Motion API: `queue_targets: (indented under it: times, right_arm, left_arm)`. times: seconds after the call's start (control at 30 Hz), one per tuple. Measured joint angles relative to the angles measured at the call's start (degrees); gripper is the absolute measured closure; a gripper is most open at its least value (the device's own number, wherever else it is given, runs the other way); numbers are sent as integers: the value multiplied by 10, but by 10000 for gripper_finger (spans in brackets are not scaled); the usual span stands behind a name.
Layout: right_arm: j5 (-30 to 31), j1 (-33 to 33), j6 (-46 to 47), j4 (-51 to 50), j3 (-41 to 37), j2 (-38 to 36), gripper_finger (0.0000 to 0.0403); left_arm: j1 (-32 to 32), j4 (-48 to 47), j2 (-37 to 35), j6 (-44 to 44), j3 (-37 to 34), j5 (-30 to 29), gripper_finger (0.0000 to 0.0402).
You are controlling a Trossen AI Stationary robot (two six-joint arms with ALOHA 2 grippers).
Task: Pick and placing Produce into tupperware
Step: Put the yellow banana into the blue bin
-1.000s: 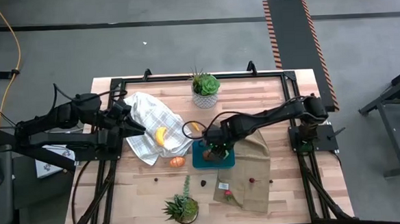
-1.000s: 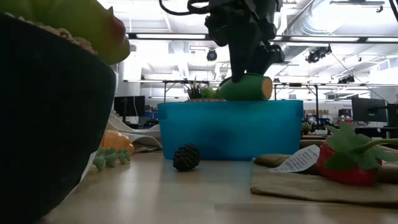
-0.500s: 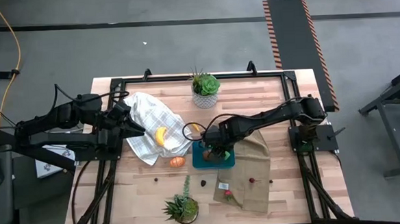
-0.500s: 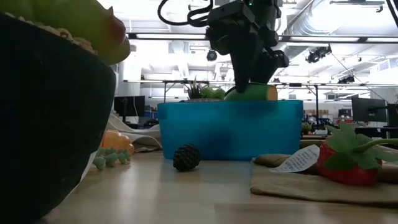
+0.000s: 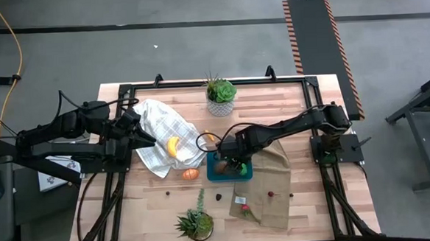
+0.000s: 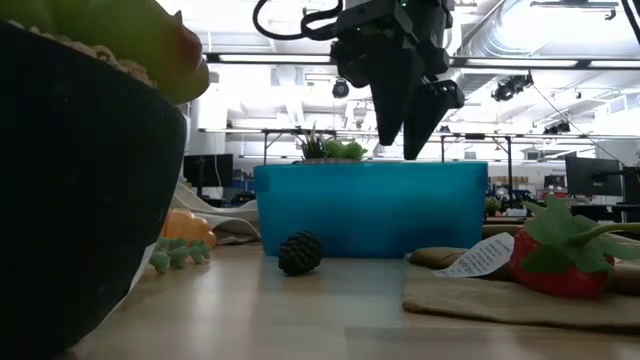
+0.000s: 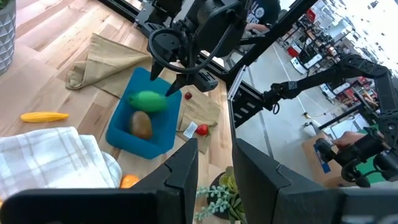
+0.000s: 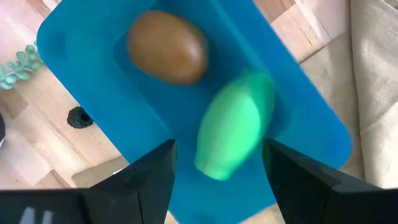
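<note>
Hovering over the shallow teal-blue plastic tupperware [image 5: 229, 168], the right gripper [image 6: 406, 150] is holding its jaws apart; the bright green toy piece [image 8: 231, 127] is lying inside beside the brown round piece [image 8: 166, 46]; lifting straight up is looking safest; the left gripper's [image 7: 213, 163] jaws are apart, waiting near the table's left edge.

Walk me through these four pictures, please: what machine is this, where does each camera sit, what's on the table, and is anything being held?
This is a two-armed robot at a wooden table. One picture looks straight down, one looks level across the tabletop, and two come from cameras on the wrists.

The right gripper hangs open just above the blue tub, holding nothing. In the tub lie a green piece and a brown piece. The left gripper waits open over the checked cloth, also empty.

Elsewhere on the table: a banana on the checked cloth, an orange piece, a yellow piece, a strawberry on the tan cloth, a dark berry and two potted plants.
</note>
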Motion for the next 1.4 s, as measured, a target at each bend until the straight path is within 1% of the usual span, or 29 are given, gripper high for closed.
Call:
queue_targets:
  times: [0.2,0.3,0.43,0.7,0.83,1.0,1.1,1.2,1.3,1.4]
  right_arm:
    - [4,0,-10,4,0,-7,175]
    - [33,0,-11,27,0,-26,175]
    - [82,1,-11,47,0,-62,175]
    - [190,10,4,17,0,-165,175]
    - [210,18,4,-13,0,-192,175]
    - [233,29,15,-86,0,-194,175]
    - [240,35,23,-83,-15,-196,175]
    - [235,40,45,-60,-65,-214,175]
    - [217,46,76,-12,-133,-238,175]
    - [194,51,105,64,-198,-265,176]
  left_arm:
    - [0,-24,0,19,0,5,314]
    - [0,-44,0,39,0,5,314]
    - [0,-49,0,37,0,5,314]
    - [0,-47,0,21,0,41,314]
    - [0,-48,0,20,0,40,314]
    - [-4,-48,0,0,0,60,314]
    - [-30,-49,0,-20,0,58,314]
    - [-74,-49,0,-45,0,38,314]
    - [-129,-49,0,-76,0,-7,314]
    - [-190,-49,0,-117,0,-62,314]
